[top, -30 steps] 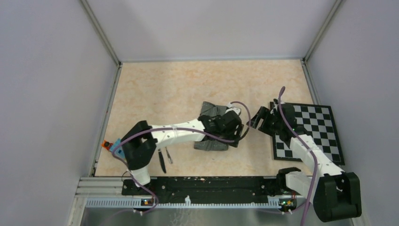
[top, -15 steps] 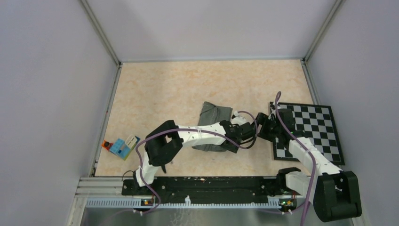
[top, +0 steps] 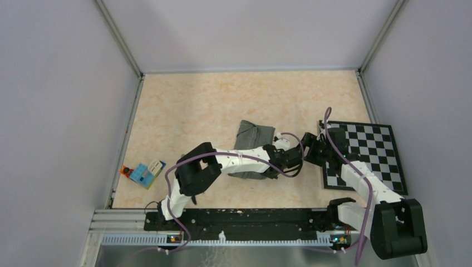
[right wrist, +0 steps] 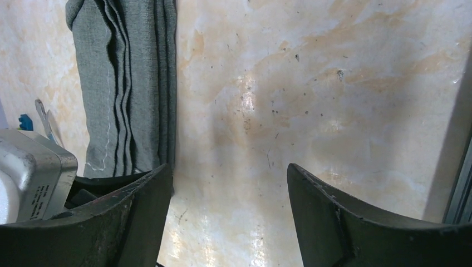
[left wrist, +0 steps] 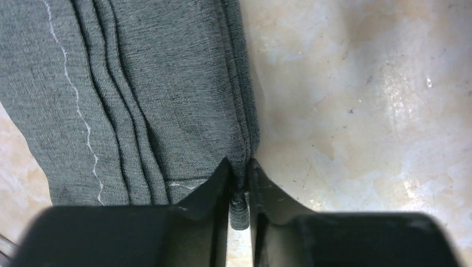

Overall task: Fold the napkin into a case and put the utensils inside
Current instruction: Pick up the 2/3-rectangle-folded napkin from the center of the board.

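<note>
Black rail (top: pixel 239 218) runs along the near edge of the table (top: pixel 222 105) and carries both arm bases. Just beyond it at the near left lies a small coloured box (top: pixel 143 173). The left arm (top: pixel 239 158) stretches from there to the right across the middle, its bent elbow low over the near-left tabletop and its forearm covering the near end of the napkin (left wrist: pixel 167 83).

That dark grey cloth lies folded into a narrow strip at the centre of the table, long side running near to far, with several stacked layers along its right side. The left gripper (left wrist: pixel 238 183) is at the strip's near right corner, jaws drawn in tight with the layered edge pinched between the tips.

The right gripper (right wrist: pixel 228 172) sits just right of the napkin over bare table. Its fingers (right wrist: pixel 139 206) are spread wide and hold nothing. To its right, a checkered board (top: pixel 367 156) lies flat against the right side.

A second ago the left gripper was higher over about the same spot with wider jaws. The knife and fork showed on the near-left table where the elbow now blocks the overhead view. The box was half hidden then. The right gripper has barely shifted.
</note>
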`<action>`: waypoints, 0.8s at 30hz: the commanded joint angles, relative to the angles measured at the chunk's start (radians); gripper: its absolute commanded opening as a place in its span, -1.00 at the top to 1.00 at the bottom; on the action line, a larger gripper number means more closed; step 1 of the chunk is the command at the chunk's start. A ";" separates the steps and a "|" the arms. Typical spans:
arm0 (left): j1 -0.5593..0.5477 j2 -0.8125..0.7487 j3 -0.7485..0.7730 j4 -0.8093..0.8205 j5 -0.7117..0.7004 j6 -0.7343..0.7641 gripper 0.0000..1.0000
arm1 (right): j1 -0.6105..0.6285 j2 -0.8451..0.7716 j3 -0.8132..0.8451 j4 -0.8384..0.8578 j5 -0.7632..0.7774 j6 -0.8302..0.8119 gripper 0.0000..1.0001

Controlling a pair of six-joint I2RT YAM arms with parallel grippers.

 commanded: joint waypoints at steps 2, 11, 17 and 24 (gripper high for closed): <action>-0.003 -0.020 -0.011 -0.031 -0.051 0.000 0.92 | -0.007 0.064 -0.006 0.108 -0.102 -0.029 -0.56; 0.021 -0.264 -0.178 0.162 0.055 0.029 1.00 | -0.007 0.388 -0.009 0.606 -0.431 0.197 -0.64; 0.026 -0.308 -0.204 0.184 0.094 0.032 1.00 | 0.033 0.535 -0.006 0.913 -0.451 0.377 -0.65; 0.028 -0.324 -0.203 0.211 0.117 0.045 1.00 | 0.072 0.651 0.001 1.031 -0.382 0.463 -0.49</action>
